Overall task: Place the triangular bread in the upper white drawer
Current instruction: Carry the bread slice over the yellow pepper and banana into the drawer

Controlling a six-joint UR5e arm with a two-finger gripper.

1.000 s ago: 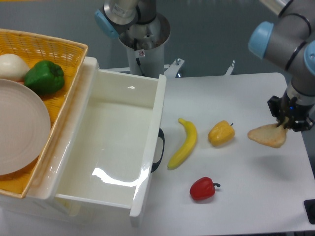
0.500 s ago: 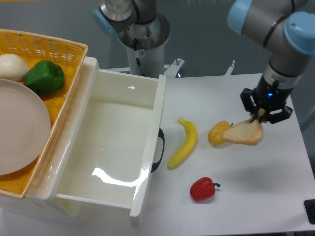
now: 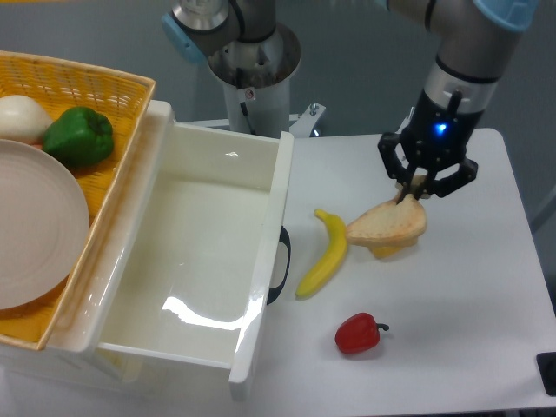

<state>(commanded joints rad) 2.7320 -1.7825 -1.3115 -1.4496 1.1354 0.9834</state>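
The claw (image 3: 415, 188) is gripping the triangular bread (image 3: 387, 223) by one corner, holding it in the air above the yellow pepper (image 3: 391, 250), near the banana (image 3: 325, 253) and well right of the upper white drawer (image 3: 268, 228), which is standing open

Gripper (image 3: 415, 192) clamped on the triangular bread (image 3: 387, 224) by its far-right corner — slice hangs above the table (image 3: 469, 295), covering most of the yellow bell pepper (image 3: 393, 251). Upper white drawer (image 3: 200, 261) open at left — banana (image 3: 326, 254) between.
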